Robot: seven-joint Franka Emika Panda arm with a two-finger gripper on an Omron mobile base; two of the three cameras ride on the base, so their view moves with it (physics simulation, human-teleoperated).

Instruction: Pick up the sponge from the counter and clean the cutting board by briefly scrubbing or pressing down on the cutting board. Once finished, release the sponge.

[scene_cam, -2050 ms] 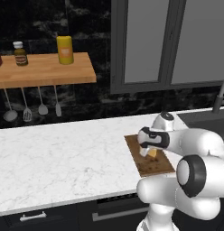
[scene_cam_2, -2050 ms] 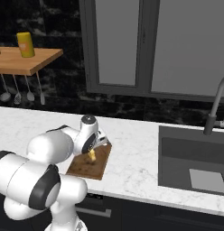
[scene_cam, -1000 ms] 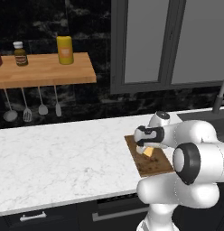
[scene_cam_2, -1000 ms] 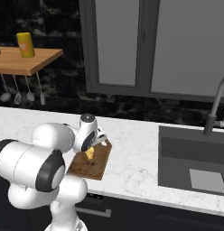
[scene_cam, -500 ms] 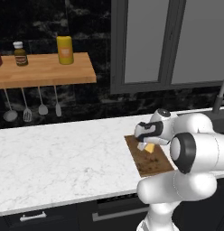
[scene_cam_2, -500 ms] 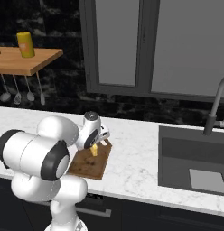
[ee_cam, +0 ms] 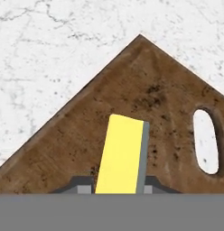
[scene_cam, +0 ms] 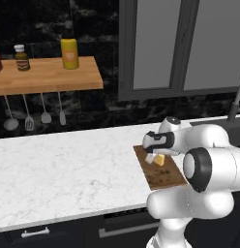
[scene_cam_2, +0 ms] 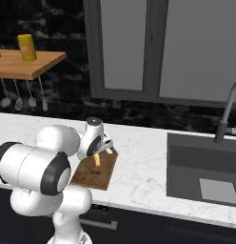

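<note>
The dark brown cutting board (scene_cam: 164, 177) (scene_cam_2: 93, 177) lies on the white marble counter (scene_cam: 59, 169) in front of the robot. My gripper (scene_cam: 154, 158) (scene_cam_2: 98, 156) is low over the board's far end, shut on the yellow sponge (scene_cam: 161, 160) (scene_cam_2: 97, 160). In the hand view the sponge (ee_cam: 119, 155) stands on edge between the fingertips (ee_cam: 82, 185), its grey scrubbing layer on the right. Its far end points down at the board (ee_cam: 132, 90). Whether it touches the wood I cannot tell. The board's handle slot (ee_cam: 205, 140) is at the right.
A sunken sink (scene_cam_2: 205, 171) with a faucet (scene_cam_2: 225, 119) lies to the right of the board. An orange-brown wall shelf (scene_cam: 44, 75) with bottles hangs at the far left, with utensils (scene_cam: 27, 118) beneath it. Bare counter (ee_cam: 41, 54) stretches left of the board.
The hand with the sponge has drifted a little toward the board's far end. The arm's elbow has swung away from the cameras. The board has stayed put.
</note>
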